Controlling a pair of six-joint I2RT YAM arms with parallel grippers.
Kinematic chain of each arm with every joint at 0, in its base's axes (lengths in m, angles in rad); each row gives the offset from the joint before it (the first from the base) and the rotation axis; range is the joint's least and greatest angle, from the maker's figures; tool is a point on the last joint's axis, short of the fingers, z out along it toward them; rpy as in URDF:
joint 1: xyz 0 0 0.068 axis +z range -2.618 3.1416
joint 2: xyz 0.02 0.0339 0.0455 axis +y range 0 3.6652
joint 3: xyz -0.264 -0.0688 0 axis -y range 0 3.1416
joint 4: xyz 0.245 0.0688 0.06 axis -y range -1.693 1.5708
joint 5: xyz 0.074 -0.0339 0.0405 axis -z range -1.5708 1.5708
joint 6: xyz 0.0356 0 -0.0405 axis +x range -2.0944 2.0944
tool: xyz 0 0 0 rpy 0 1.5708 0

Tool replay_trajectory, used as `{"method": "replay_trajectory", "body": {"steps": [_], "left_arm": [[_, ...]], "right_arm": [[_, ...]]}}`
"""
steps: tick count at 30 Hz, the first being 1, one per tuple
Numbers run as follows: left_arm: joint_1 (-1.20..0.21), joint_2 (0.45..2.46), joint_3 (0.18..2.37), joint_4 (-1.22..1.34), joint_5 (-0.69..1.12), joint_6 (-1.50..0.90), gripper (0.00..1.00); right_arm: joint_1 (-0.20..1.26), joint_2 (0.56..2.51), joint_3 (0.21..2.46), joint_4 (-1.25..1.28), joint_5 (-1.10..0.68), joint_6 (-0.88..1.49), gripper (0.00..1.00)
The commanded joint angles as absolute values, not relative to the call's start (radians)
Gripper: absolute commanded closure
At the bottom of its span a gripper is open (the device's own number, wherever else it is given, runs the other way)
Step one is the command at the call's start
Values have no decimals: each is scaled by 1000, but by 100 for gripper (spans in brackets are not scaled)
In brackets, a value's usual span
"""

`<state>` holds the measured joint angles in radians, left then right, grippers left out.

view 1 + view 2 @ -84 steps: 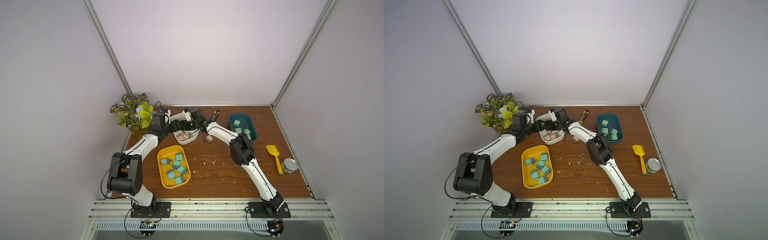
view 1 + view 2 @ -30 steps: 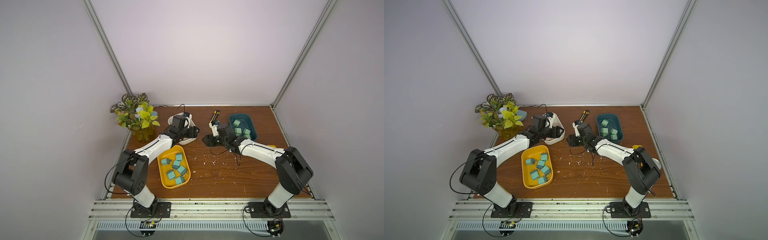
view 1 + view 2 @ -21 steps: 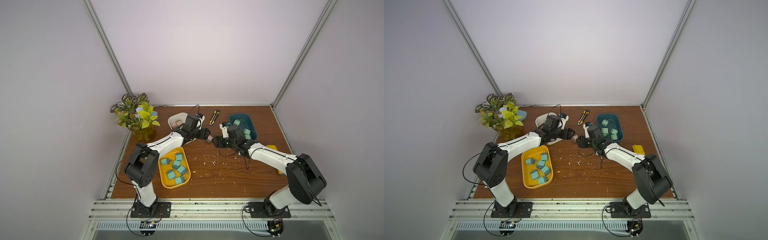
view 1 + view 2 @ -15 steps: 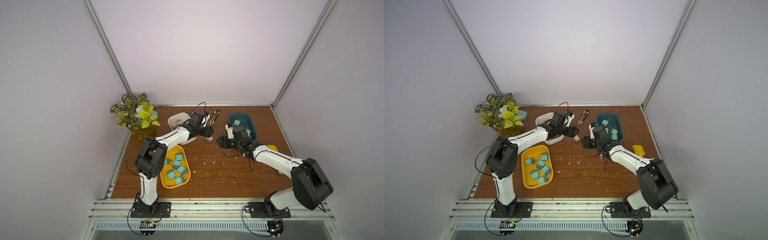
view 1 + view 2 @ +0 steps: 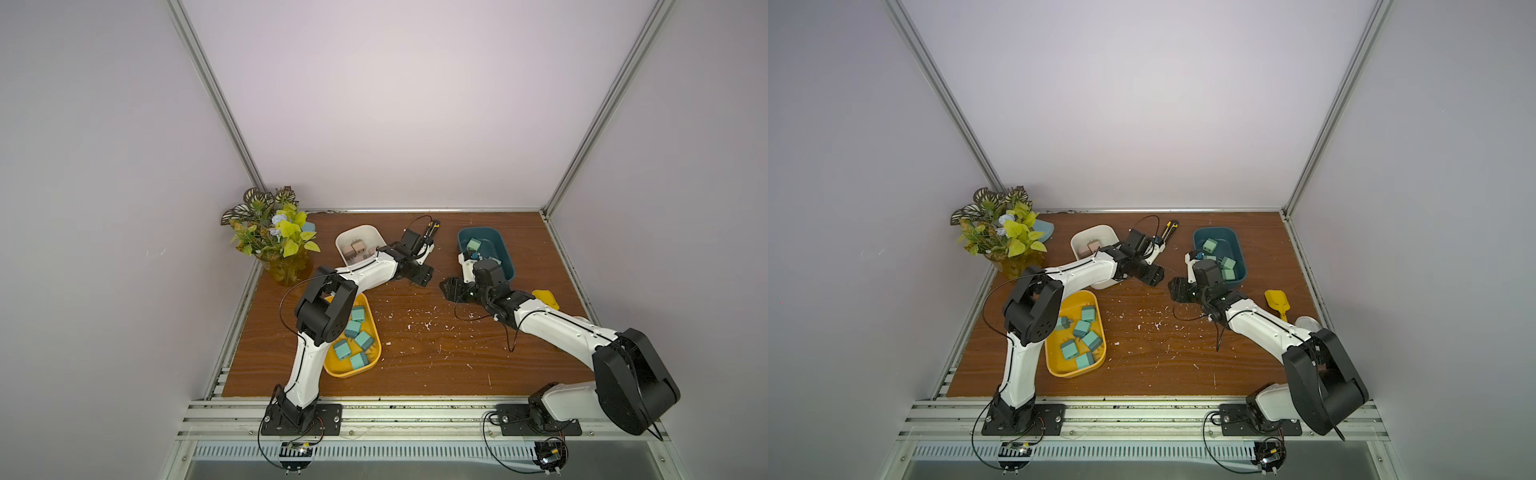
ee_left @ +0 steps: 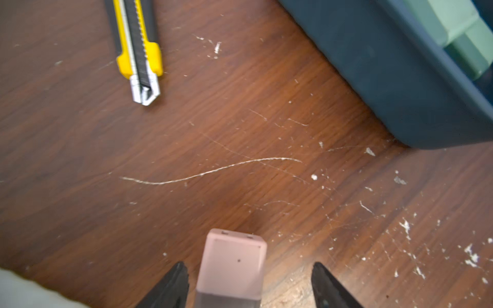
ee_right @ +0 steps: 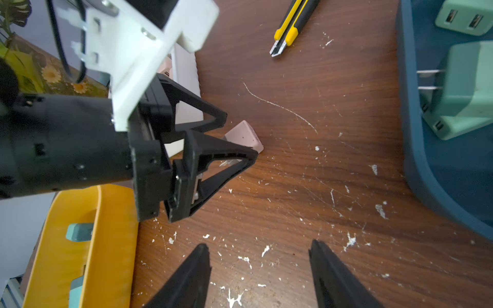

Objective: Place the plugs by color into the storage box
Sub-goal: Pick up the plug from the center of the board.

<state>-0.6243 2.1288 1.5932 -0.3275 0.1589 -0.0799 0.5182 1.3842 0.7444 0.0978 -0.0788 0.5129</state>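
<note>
A pale pink plug (image 6: 232,269) lies on the wooden table between the jaws of my left gripper (image 6: 248,266), which is open and not touching it. The right wrist view shows that plug (image 7: 244,136) under the same gripper (image 7: 240,136). In both top views the left gripper (image 5: 419,276) (image 5: 1152,276) hides the plug. My right gripper (image 5: 446,286) (image 7: 259,244) hovers open and empty just to its right. Pink plugs (image 5: 355,249) lie in the white box (image 5: 357,227). Teal plugs (image 5: 352,328) fill the yellow box (image 5: 351,374). Mint plugs (image 5: 473,244) sit in the dark blue box (image 5: 505,257).
A yellow-black utility knife (image 6: 138,53) (image 5: 1169,230) lies behind the grippers, between the white and blue boxes. A potted plant (image 5: 274,232) stands at the back left. A yellow scoop (image 5: 1277,301) and a tin can (image 5: 1306,322) lie at the right edge. White flecks litter the table.
My left gripper has swung right from the white box to the pink plug on the table. My right gripper has backed away to the right, its jaws a little wider.
</note>
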Motion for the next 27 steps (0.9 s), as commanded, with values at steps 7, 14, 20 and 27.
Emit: {"method": "replay_trajectory", "body": {"steps": [7,14,20,27], "left_arm": [[-637,2203,1669,-410,107,-49,27],[-642,2213,1678,-433,41,-41,33],[-646,2195,1657,-425,45,-47,44],[-649,2179,1654,-423,49,-42,58]], "right_arm": [[512,1382,719,130,-89,512,35],[511,1396,719,124,-96,496,35],[509,1428,731,139,-118,495,35],[508,1447,761,134,-129,489,35]]}}
